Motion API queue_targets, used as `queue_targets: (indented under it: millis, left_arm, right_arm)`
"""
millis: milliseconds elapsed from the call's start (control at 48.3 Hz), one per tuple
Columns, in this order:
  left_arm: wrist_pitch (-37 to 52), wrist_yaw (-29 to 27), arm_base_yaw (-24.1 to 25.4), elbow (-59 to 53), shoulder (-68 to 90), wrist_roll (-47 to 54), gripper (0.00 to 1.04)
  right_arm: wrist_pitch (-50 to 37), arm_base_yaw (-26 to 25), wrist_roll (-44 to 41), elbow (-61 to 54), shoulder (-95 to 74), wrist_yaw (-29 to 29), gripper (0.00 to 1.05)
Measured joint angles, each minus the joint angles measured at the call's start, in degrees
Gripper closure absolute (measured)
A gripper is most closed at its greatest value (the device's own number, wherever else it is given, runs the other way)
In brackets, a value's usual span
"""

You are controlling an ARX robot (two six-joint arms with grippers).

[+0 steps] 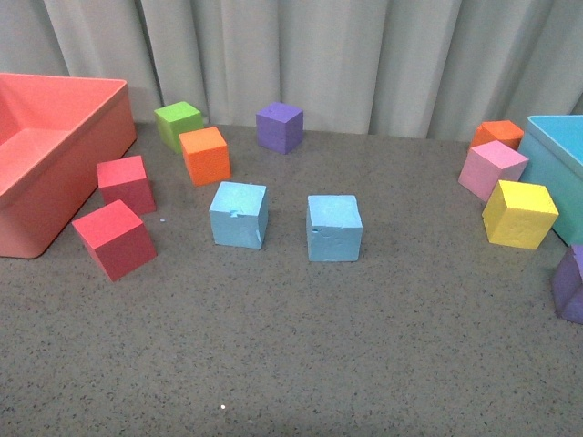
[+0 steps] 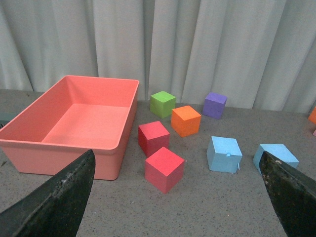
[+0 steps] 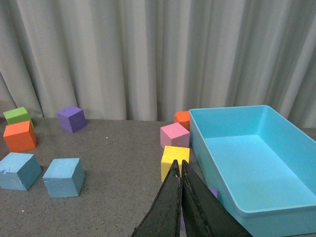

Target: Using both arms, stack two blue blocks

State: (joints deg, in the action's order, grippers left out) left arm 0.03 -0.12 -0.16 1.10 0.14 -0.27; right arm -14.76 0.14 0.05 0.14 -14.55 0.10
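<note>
Blocks (image 1: 239,214) (image 1: 333,228), blue, apart, notches facing robot; left gripper (image 2: 177,155) spread, right gripper (image 3: 179,170) pressed together.

Soft, even light fills all three views; cubes (image 1: 114,238) cast only faint shadows, and the left wrist view's fingers (image 2: 54,202) blur at seven and five o'clock.

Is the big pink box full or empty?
Empty. In the left wrist view the pink box shows only its bare floor and walls, with nothing inside. A red cube sits outside, beside it.
</note>
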Motion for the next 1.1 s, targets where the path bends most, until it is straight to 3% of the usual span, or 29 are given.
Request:
queue_targets:
  millis: [311,414,642,787,1098]
  left_arm:
    - [0.0,0.0,0.0,0.0,0.0,0.0,0.07]
    - [0.0,-0.04,0.0,0.0,0.0,0.0,0.07]
    - [0.0,0.0,0.0,0.0,0.0,0.0,0.07]
    - [0.0,-0.02,0.0,0.0,0.0,0.0,0.07]
    - [0.0,-0.02,0.0,0.0,0.0,0.0,0.07]
  right_arm:
    - [4.35,0.0,0.0,0.0,4.35,-0.02,1.04]
    - [14.29,0.0,-0.02,0.04,12.79,-0.15,1.04]
    - [14.67,0.0,-0.07,0.04,14.25,-0.2,1.03]
    - [14.67,0.0,-0.07,0.04,14.29,-0.17,0.75]
    - [14.67,0.0,-0.07,0.04,14.29,-0.17,0.23]
